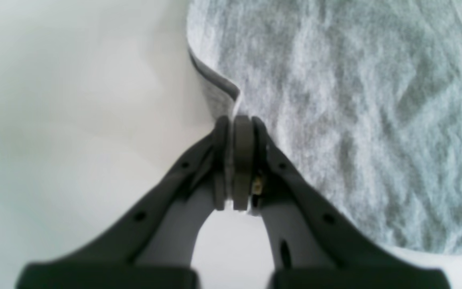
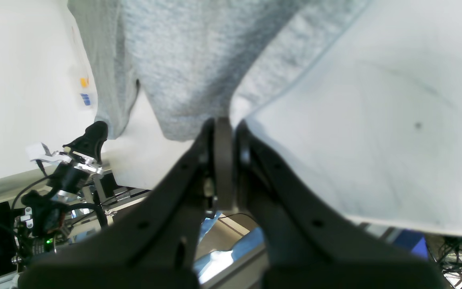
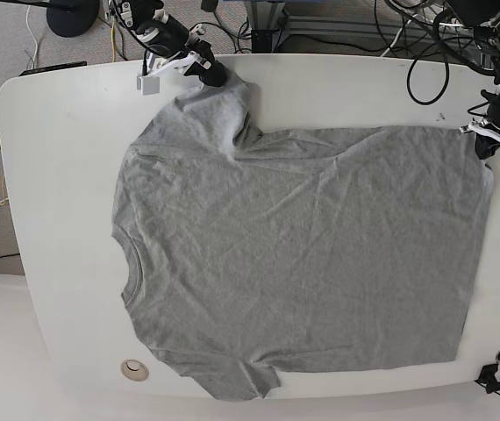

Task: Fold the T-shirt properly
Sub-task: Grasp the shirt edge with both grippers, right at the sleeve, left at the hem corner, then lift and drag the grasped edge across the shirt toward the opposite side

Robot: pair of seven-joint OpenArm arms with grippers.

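A heather-grey T-shirt is spread flat across most of a white bench, its neck at the left of the base view and its hem at the right.

The right end effector is seen at the upper left of the base view, closed on the tip of the upper sleeve, which is drawn up toward the bench's top edge. The left end effector is seen at the upper right, closed on the upper hem corner.

In the left wrist view, the left end effector is shown pressed shut, with a thin fold of the T-shirt pinched between its pads. In the right wrist view, the right end effector is shown shut on grey cloth, and cables and framework below the bench's edge are visible.

Bare bench is seen in a wide strip at the left and upper middle of the base view. The lower sleeve and the hem lie close to the bench's lower and right edges.
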